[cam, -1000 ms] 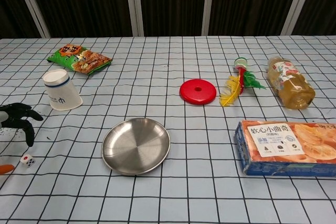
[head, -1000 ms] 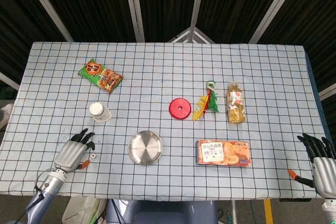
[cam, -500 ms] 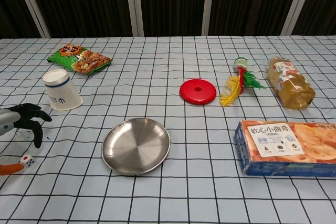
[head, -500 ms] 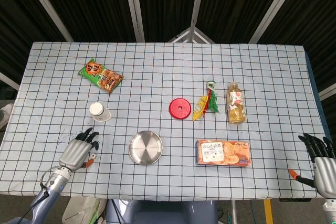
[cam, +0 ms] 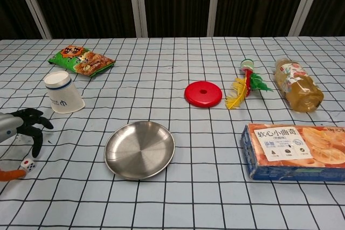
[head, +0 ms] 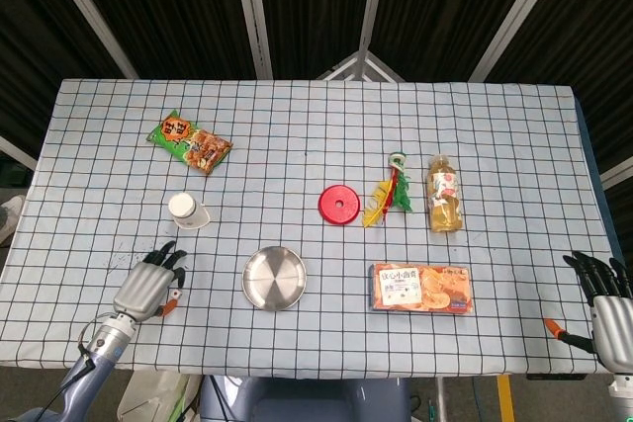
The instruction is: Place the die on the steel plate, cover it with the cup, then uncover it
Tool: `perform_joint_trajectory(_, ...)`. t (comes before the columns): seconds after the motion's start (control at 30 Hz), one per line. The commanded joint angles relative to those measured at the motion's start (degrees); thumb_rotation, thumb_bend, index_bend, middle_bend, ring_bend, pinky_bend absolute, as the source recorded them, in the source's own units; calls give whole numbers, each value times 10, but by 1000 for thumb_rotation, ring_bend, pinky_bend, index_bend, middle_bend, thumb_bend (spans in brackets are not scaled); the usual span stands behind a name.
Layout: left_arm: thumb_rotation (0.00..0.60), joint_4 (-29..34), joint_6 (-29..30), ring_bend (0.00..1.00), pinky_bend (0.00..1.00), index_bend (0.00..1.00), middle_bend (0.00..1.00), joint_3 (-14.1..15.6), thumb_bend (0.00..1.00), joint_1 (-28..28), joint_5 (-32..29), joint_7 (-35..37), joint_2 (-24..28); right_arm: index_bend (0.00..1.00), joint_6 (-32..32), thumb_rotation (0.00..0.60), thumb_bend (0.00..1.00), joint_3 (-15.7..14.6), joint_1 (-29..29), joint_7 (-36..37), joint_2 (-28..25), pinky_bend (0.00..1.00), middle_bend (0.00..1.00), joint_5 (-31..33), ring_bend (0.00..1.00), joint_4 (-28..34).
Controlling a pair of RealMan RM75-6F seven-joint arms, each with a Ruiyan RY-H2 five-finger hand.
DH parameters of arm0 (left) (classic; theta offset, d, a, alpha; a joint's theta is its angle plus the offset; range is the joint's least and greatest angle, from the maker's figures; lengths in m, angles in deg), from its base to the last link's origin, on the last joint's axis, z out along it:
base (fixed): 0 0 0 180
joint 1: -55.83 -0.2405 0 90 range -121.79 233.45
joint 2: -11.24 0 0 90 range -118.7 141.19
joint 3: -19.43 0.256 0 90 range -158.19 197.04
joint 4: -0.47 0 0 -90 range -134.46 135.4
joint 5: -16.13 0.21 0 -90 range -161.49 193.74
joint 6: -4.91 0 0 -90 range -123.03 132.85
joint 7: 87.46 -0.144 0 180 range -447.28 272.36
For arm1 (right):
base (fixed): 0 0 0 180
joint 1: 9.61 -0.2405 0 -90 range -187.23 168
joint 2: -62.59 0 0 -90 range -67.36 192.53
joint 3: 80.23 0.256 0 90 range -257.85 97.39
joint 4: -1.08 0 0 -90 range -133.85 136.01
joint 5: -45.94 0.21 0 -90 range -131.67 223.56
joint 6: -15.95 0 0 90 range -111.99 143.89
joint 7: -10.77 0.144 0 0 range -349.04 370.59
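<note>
Left hand [cam: 21,127], open and empty, had advanced over the die [cam: 28,165]; pickup imminent, steel plate [cam: 139,150] still bare.

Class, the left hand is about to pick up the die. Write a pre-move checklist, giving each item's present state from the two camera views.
1. Die on the table, unheld: ok.
2. Left hand just above the die, fingers curled down, thumb tip touching it in the chest view: ok.
3. Steel plate bare, ready to take the die: ok.
4. Paper cup within reach: standing mouth-down beyond the left hand: ok.
5. Right hand away from the work, at the table's far right edge: ok.
6. Which die face is up: cannot tell.
</note>
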Motion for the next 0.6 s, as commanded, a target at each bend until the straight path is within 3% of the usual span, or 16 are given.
perform_joint_trajectory(0.03,600,-1,0,33,183,506,164,0,382,0,-2,-1,-1,172,0,600,56,0,0,0,0,0,141,0,131,0)
perform_joint_trajectory(0.6,600,-3,-4,33,183,533,177,2,420,3,-7,-5,-6,172,0,600,56,0,0,1,1,0,141,0,131,-2)
